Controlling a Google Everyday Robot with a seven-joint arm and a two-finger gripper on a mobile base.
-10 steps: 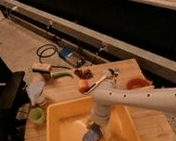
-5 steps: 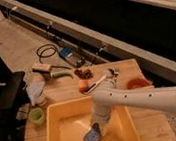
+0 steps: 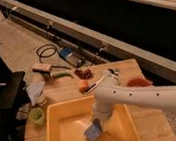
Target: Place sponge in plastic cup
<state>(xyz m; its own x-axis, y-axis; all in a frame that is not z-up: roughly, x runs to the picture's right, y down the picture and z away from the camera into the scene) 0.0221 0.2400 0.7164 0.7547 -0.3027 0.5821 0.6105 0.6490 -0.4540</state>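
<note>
Barely shifted since half a second ago, the white arm [image 3: 151, 95] reaches in from the right and bends down into the large yellow plastic tub [image 3: 53, 136]; its end effector [image 3: 96, 124] hangs low inside the tub, pinching the small flat blue sponge [image 3: 93, 133], which is tilted; left of the tub on the wooden desk [image 3: 148, 123] stands the small light-green translucent plastic cup [image 3: 37, 115], well apart from the sponge; beyond lie an orange bowl [image 3: 138, 83] and a tan-and-white block [image 3: 42, 68].
</note>
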